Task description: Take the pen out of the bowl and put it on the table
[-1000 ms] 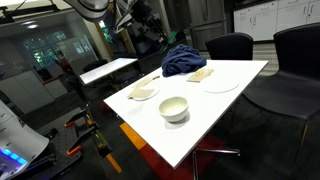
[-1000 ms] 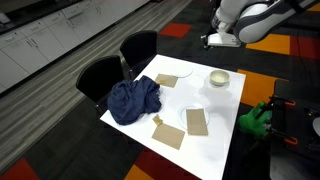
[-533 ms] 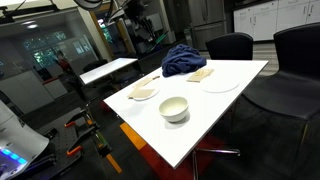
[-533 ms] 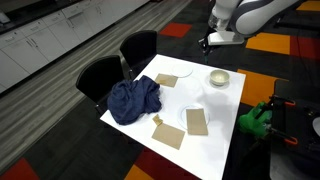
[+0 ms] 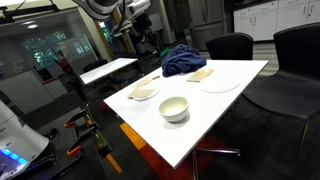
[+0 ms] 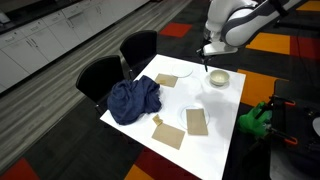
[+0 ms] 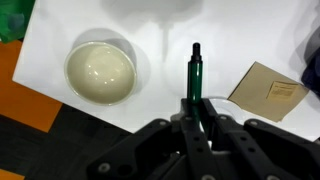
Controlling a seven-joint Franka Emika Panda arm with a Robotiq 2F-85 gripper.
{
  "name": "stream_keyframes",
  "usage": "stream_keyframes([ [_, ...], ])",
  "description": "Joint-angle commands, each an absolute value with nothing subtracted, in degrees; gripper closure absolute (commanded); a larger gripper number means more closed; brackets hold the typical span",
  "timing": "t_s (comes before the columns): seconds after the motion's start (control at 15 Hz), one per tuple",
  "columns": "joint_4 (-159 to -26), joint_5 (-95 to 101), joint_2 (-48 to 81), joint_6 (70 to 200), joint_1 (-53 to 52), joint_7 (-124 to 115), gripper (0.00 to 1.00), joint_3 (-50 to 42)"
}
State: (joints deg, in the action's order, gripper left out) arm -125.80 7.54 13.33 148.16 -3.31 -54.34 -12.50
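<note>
Gripper (image 7: 196, 103) clamps the green pen (image 7: 194, 70), hanging over the table (image 7: 255, 32) just beside the bowl (image 7: 100, 70). Best lower it close to a bare patch before letting go, so it doesn't roll.

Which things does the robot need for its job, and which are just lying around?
Needed: thin green pen, black end effector gripping it, small round white bowl, big white table.
Lying around: crumpled dark blue cloth, flat brown cards, black chairs.

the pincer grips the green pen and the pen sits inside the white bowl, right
No. The pincer does grip the green pen, but the pen is outside the white bowl, beside it over the table, as the wrist view shows.
</note>
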Motion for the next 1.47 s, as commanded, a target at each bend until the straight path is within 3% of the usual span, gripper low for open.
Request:
stream_keyframes([
  [0.0,-122.64,8.94,17.55,148.93,-2.31,-55.38,0.97,-12.44],
  [0.07,-124.75,8.03,15.26,148.22,-2.34,-54.39,0.87,-11.99],
  [0.4,-123.18,8.02,17.54,148.43,-2.33,-54.31,0.87,-12.36],
  [0.47,-123.12,8.02,17.54,148.43,-2.32,-54.31,0.97,-12.36],
  [1.4,-102.21,-6.00,38.27,142.30,-1.56,-60.40,0.97,-10.91],
])
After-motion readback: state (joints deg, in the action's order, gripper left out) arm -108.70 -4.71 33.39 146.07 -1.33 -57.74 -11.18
